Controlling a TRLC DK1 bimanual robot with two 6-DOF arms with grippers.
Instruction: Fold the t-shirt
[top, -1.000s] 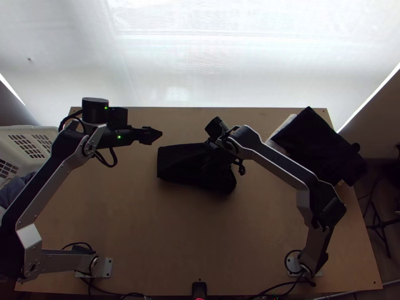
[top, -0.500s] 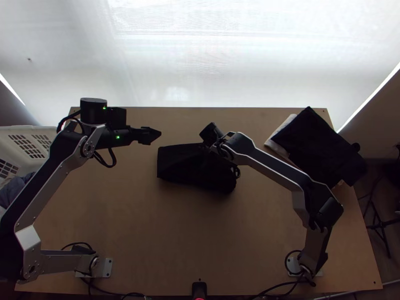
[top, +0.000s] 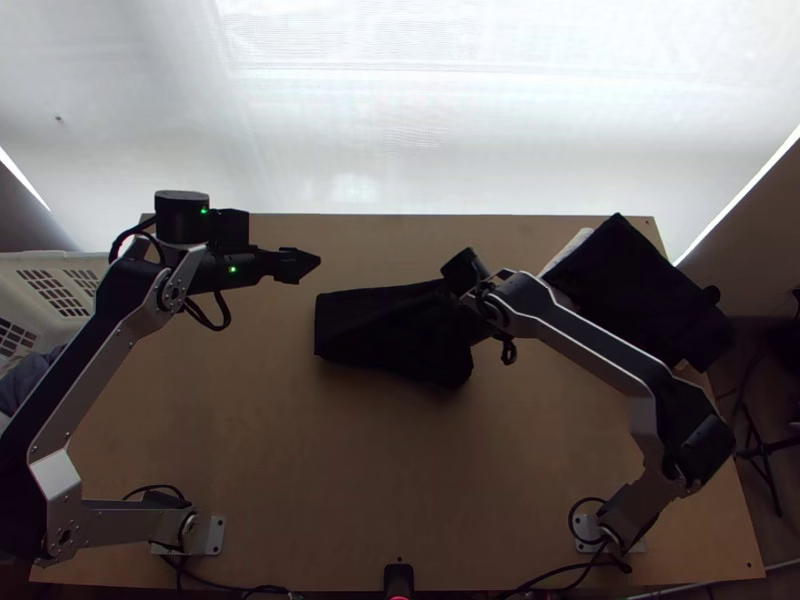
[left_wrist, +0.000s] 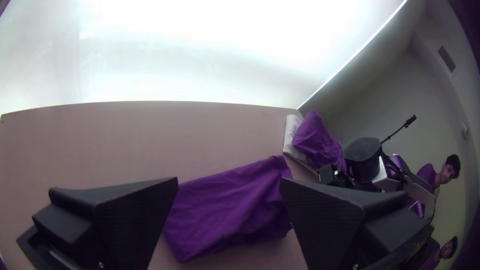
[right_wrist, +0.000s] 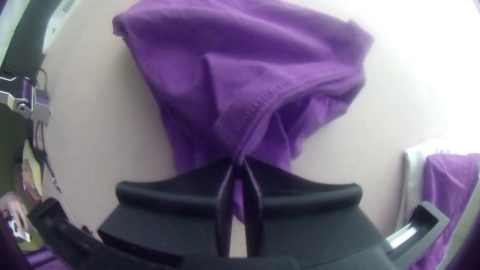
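The t-shirt (top: 370, 325), black from above, lies folded into a narrow shape at mid-table. In the left wrist view the t-shirt (left_wrist: 225, 210) looks purple. My left gripper (top: 306, 264) hangs up and left of its left end; seen from its own wrist, the left gripper (left_wrist: 228, 186) is open and empty. Over the shirt's right end is my right gripper (top: 476, 308), partly hidden by its arm. In the right wrist view the right gripper (right_wrist: 238, 164) is shut on a stitched edge of the t-shirt (right_wrist: 240, 30), whose cloth there is loosely bunched.
A dark cloth (top: 635, 290) lies over a white cloth (left_wrist: 289, 134) at the table's far right corner. A white basket (top: 95, 268) with cloth inside stands beyond the left edge. Bare wood (top: 330, 460) spreads between the shirt and the near edge.
My right arm shifted slightly left, then back to the right past its earlier place. My left gripper drifted a little left and away. The shirt's left end stayed put.
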